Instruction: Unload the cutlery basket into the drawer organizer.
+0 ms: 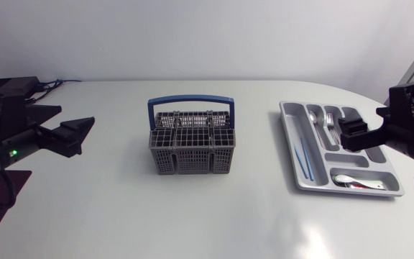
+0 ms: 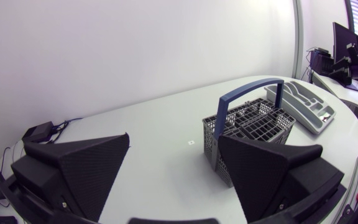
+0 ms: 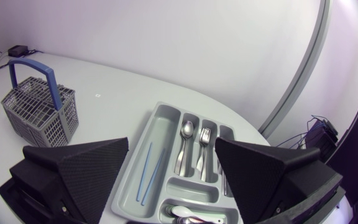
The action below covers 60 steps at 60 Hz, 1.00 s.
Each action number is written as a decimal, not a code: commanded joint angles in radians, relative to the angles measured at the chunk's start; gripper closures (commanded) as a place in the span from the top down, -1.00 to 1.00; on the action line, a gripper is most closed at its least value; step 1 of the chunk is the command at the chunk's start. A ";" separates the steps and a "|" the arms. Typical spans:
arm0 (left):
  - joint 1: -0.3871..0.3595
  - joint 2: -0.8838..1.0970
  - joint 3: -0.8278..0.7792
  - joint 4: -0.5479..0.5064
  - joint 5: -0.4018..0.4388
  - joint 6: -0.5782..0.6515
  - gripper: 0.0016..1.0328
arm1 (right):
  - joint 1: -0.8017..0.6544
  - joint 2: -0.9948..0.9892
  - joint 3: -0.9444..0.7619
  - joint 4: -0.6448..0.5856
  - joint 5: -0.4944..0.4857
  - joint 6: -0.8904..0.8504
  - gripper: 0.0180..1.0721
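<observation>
Left gripper (image 2: pixel 174 138) and right gripper (image 3: pixel 172 142) gape empty; centre-frame cutlery basket (image 1: pixel 191 147) looks unloaded, drawer organizer (image 1: pixel 290 133) at right stocked; next, recheck basket.

The cutlery basket (image 1: pixel 191 160) stands on the table (image 1: pixel 121 216), left of the drawer organizer (image 1: pixel 292 133).

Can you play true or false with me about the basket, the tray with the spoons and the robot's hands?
1. The basket has a blue handle. True.
2. The left gripper holds a knife. False: it is open and empty.
3. A fork lies beside a spoon in the organizer. True.
4. The basket stands inside the organizer. False: it stands on the table, apart from the organizer.
5. Two blue sticks lie in the organizer's long compartment. True.
</observation>
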<state>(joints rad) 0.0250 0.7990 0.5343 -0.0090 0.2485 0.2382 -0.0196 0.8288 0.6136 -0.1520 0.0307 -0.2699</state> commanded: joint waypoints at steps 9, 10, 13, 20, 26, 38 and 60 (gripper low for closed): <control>0.047 -0.133 -0.122 0.037 -0.008 -0.073 0.92 | -0.051 -0.115 -0.091 0.037 0.043 0.058 0.91; 0.050 -0.139 -0.126 0.037 -0.011 -0.073 0.92 | -0.052 -0.125 -0.097 0.039 0.046 0.058 0.91; 0.056 -0.170 -0.146 0.044 -0.026 -0.096 0.92 | -0.052 -0.154 -0.120 0.051 0.058 0.058 0.91; 0.055 -0.233 -0.191 0.052 -0.054 -0.106 0.92 | -0.052 -0.217 -0.169 0.072 0.066 0.058 0.91; 0.059 -0.296 -0.227 0.057 -0.074 -0.131 0.92 | -0.052 -0.278 -0.213 0.092 0.066 0.058 0.91; 0.043 -0.396 -0.289 0.049 -0.110 -0.154 0.92 | -0.043 -0.396 -0.297 0.119 0.053 0.087 0.91; 0.011 -0.584 -0.403 0.030 -0.174 -0.193 0.92 | -0.016 -0.583 -0.434 0.133 0.017 0.166 0.91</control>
<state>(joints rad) 0.0467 0.2531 0.1707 0.0227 0.0906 0.0765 -0.0463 0.2840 0.2253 -0.0376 0.0525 -0.1513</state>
